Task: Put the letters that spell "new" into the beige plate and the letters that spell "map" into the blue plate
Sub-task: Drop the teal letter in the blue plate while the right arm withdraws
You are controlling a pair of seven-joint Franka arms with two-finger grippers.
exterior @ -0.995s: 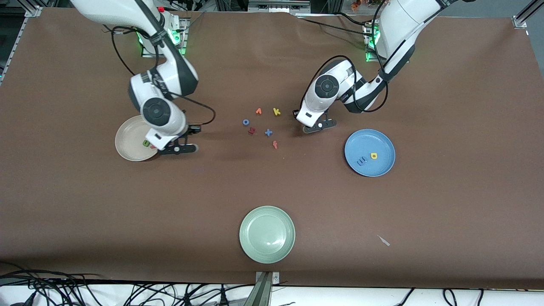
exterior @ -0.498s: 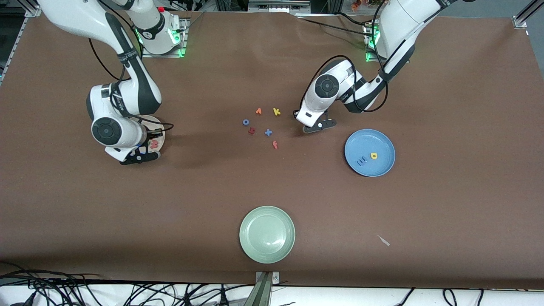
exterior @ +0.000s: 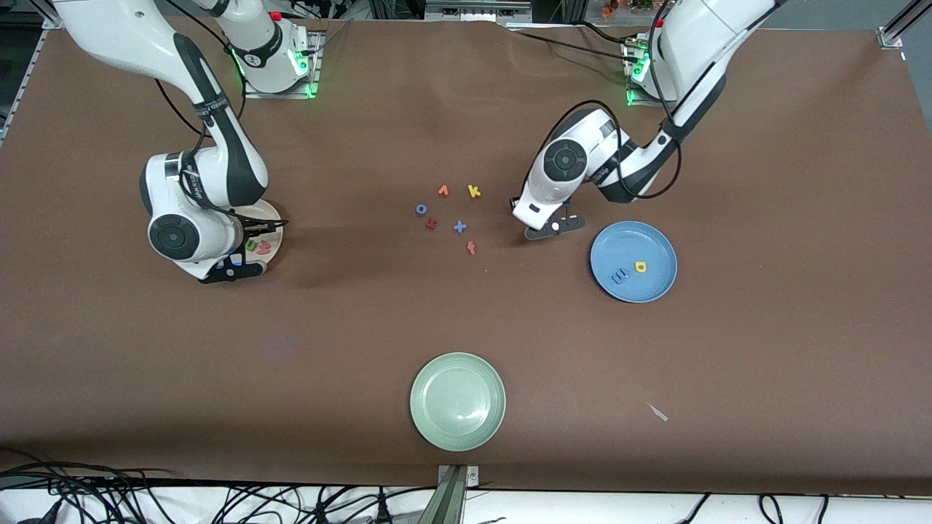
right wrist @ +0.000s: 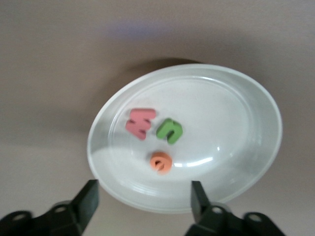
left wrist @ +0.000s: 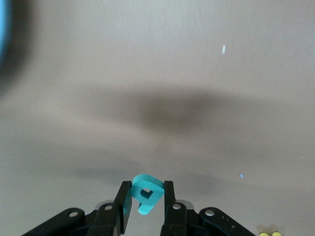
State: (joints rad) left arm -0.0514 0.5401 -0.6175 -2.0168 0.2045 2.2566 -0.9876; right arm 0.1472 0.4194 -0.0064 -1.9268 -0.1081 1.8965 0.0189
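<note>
The left tool [left wrist: 144, 204] pinches the teal p [left wrist: 146, 193] to carry it to the blue plate [exterior: 633, 261], while the right tool [right wrist: 142, 194] hangs wide open over the beige plate [right wrist: 236, 118], where n, e and w lie.

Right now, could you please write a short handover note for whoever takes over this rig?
Left gripper: shut on the teal p, over bare table between the spare letters and the blue plate.
Right gripper: open, empty, over the beige plate.
Done: pinkish-red w, green n and orange e lie in the beige plate; blue m and yellow a lie in the blue plate.
Left: drop the p into the blue plate.
</note>
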